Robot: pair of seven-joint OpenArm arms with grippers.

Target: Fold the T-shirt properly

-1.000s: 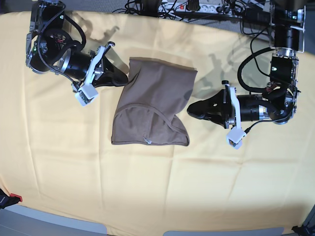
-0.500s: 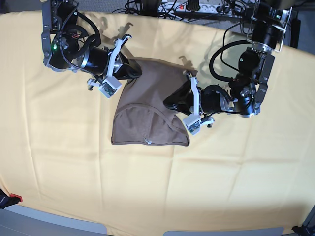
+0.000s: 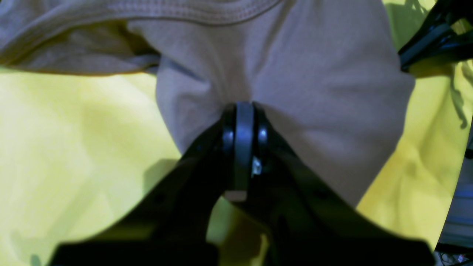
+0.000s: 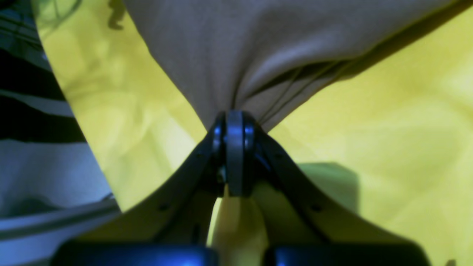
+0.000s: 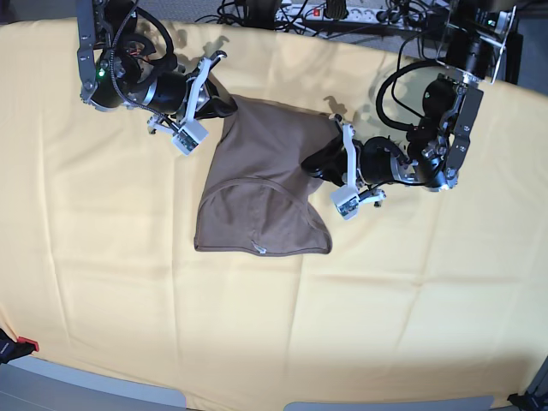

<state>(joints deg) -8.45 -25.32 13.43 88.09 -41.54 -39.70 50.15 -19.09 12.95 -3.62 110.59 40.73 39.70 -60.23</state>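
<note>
1. The T-shirt (image 5: 261,193) is a plain taupe garment of soft fabric, without print. It lies near the middle of the desk, toward the far edge, on a pale yellow table cloth (image 5: 111,282).
2. In the base view the T-shirt forms a folded, roughly trapezoidal bundle. Its near edge is straight and flat. A curved seam arcs across the lower half, and a small pale tag (image 5: 258,247) sits at the near edge.
3. The right gripper (image 5: 224,108) meets the far corner of the bundle on that view's left. Its jaws are closed and empty against the T-shirt fabric, as the right wrist view shows (image 4: 234,117); the cloth gathers into creases that converge at the jaw tips.
4. The left gripper (image 5: 311,164) meets the edge of the bundle on that view's right. Its jaws are likewise closed and empty against the T-shirt fabric (image 3: 244,108), and the cloth puckers around the tips.
5. In the left wrist view a stitched hem (image 3: 207,11) runs across the top of the frame, and part of the other arm (image 3: 432,33) is cut off at the upper right.
6. Both wrist views are blurred near the lens. The layers inside the fold cannot be counted, and the sleeves cannot be told apart.
7. Cables and a power strip (image 5: 342,12) lie beyond the desk's far edge, partly cropped.
</note>
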